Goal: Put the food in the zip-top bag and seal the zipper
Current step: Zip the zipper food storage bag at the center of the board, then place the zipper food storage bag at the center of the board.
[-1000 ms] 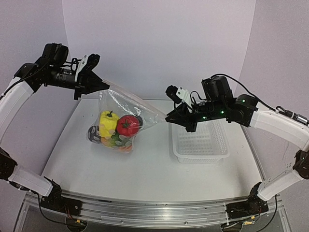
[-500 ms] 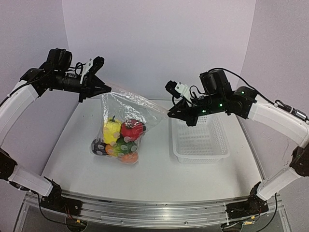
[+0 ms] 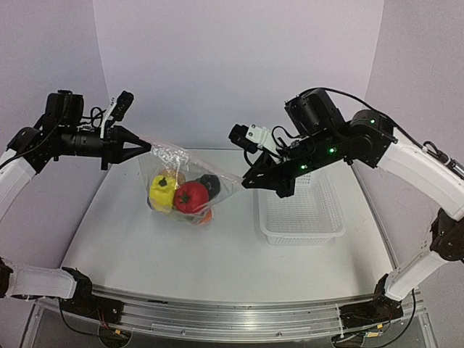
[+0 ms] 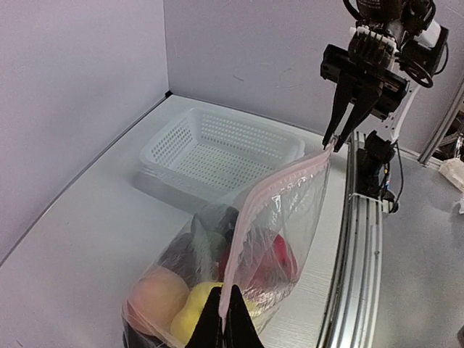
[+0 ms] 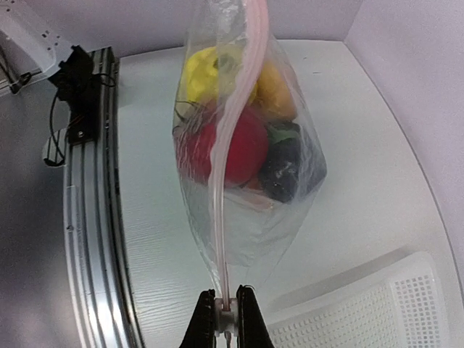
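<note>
Look at the middle of the top view: your zip-top bag [image 3: 181,168] hangs there, between both pincers. Your left pincer [image 3: 147,147], on the left of the frame, is pinched tight on one end of the zipper [image 5: 218,225]. Your right pincer [image 3: 245,182], just right of centre, is pinched tight on the other end. The yellow pepper [image 3: 161,190] and red tomato [image 3: 191,197] sit inside the bag. The white basket [image 3: 301,217] lies at the right.

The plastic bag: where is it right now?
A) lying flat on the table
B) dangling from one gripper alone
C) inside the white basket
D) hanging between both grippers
D: the left gripper and the right gripper each pinch one end of the top strip of the bag, with toy fruit inside.
</note>
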`<control>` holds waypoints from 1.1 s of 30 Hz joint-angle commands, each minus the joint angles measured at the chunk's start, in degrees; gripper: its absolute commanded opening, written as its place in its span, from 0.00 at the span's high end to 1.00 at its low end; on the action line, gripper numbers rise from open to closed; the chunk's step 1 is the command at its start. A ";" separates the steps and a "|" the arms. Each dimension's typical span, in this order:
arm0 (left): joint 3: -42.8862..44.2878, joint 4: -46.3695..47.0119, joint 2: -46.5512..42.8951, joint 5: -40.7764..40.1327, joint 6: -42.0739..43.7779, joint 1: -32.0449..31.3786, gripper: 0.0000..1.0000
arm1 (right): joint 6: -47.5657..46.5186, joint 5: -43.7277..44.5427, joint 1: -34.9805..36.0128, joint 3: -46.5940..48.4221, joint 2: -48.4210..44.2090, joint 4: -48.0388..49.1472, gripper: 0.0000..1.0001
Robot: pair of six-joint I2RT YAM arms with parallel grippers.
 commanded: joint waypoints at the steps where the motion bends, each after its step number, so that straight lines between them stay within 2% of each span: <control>1: -1.23 0.62 -5.64 7.51 -8.34 0.22 1.00 | 4.49 0.99 4.43 8.16 -2.44 -13.77 1.00; 4: -4.16 1.30 -6.93 8.08 -14.78 0.22 1.00 | 7.50 -1.88 4.65 8.74 -2.07 -16.89 1.00; 7: -9.02 3.47 -6.09 4.92 -21.08 0.31 1.00 | 6.28 -4.06 3.22 8.20 -0.27 -17.00 1.00; 9: -10.83 3.83 -2.84 3.97 -22.42 0.41 1.00 | 7.09 -10.52 -2.16 9.20 3.25 -17.00 1.00; 11: -11.36 4.50 1.62 4.58 -23.47 0.77 1.00 | 8.52 -17.67 -8.43 10.62 8.96 -16.80 1.00; 13: -12.26 7.03 6.69 6.56 -24.48 1.75 1.00 | 7.92 -20.63 -12.61 13.83 15.00 -17.01 1.00; 17: -12.68 14.78 17.08 6.20 -24.90 6.37 1.00 | 8.87 -23.65 -18.41 27.54 31.17 -17.12 1.00; 20: -10.61 18.87 24.44 4.32 -24.43 9.04 1.00 | 10.98 -21.71 -21.33 38.92 42.06 -16.95 1.00; 24: -4.30 17.96 33.23 3.35 -23.26 9.64 1.00 | 10.52 -15.06 -22.57 46.51 50.23 -16.53 1.00; 27: -1.10 19.64 38.54 3.09 -24.74 9.70 1.00 | 11.13 -11.68 -22.57 47.74 52.32 -13.80 1.00; 33: 0.15 26.76 44.55 -0.05 -28.26 9.84 1.00 | 12.32 -5.12 -22.57 43.74 51.76 -5.01 1.00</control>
